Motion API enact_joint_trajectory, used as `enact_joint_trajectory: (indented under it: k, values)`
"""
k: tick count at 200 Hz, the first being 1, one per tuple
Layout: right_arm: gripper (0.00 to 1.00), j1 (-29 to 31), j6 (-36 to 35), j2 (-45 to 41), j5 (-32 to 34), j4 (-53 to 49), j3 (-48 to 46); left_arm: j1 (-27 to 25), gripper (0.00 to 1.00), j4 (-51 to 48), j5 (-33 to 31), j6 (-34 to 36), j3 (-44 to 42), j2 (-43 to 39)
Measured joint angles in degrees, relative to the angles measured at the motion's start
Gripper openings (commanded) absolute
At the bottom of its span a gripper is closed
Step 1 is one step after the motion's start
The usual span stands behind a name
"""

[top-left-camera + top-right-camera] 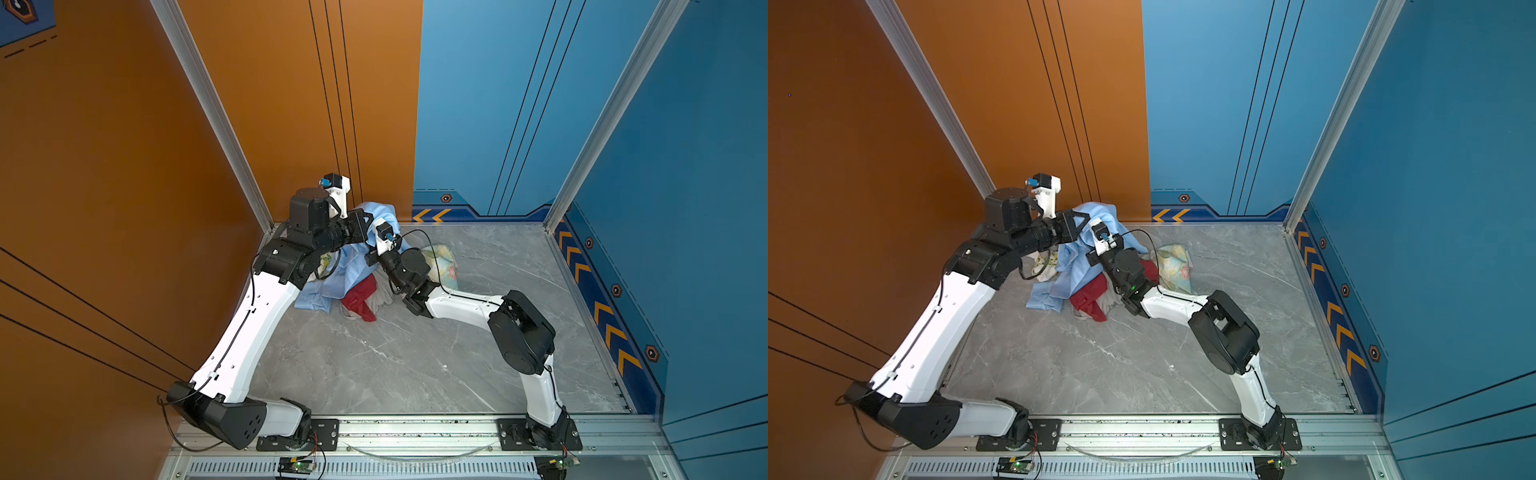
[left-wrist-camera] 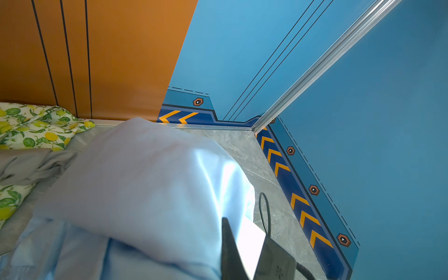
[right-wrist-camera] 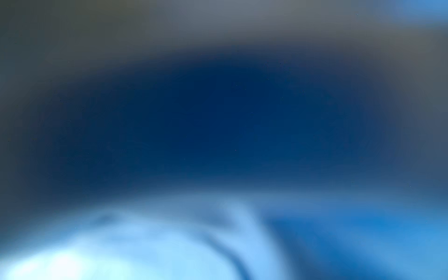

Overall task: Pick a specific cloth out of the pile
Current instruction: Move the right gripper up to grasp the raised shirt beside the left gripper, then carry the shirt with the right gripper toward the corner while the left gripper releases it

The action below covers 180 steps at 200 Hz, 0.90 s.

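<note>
**both arms in the pile, blue cloth tented up at the back wall**

the grey marble-look table (image 1: 415, 365) is hard and smooth. the pile (image 1: 384, 301) sits at its far side near the orange wall, probably so both arms can reach it.

the cloth (image 1: 345, 270) is the biggest piece. it is plain sky-blue, thin and smooth with a slight sheen and soft rounded folds. it is on top of the pile, its low edge spread on the table and its upper part raised in a peak by the back wall. that peak looks like it comes from being lifted clear of the other garments.

the left gripper (image 1: 365, 226) comes in level from the left. its tips are in view against the raised cloth (image 2: 145, 181), jaws closed, and i judge it has the fabric, since the tent hangs from there.

the right gripper (image 1: 370, 257) pushes into the cloth from the other side with jaws closed. its wrist view is only blurred blue fabric (image 3: 145, 242) against the lens, so i cannot tell whether a fold is pinched.

smaller pieces:
- the dark red garment (image 1: 361, 297) is crumpled at the near edge, partly under the blue.
- the pastel floral cloth (image 1: 442, 257) is bunched behind the right arm.
- the lemon-print garment (image 2: 36, 126) and a matte grey garment (image 2: 31, 167) lie flat under the left arm.
</note>
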Motion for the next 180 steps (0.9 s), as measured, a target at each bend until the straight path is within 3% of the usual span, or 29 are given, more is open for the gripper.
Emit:
enact_joint_trajectory:
  k: [14, 33, 62, 180]
  values:
    - [0.0, -0.11, 1.33, -0.46, -0.48, -0.7, -0.04, 0.15, 0.23, 0.22, -0.17, 0.57, -0.85, -0.81]
    - [0.0, -0.46, 3.02, -1.46, -0.61, -2.6, -0.04, 0.37, 0.46, 0.17, 0.11, 1.18, -2.03, -2.12]
    - [0.0, -0.94, 5.42, -3.15, -0.37, -4.87, -0.04, 0.76, 0.64, -0.17, 0.11, 2.86, -4.02, -3.93]
    - [0.0, -5.07, 17.94, -11.41, 1.01, -18.78, 3.69, 2.64, 0.74, -0.39, -1.64, 8.63, -11.02, -9.16]
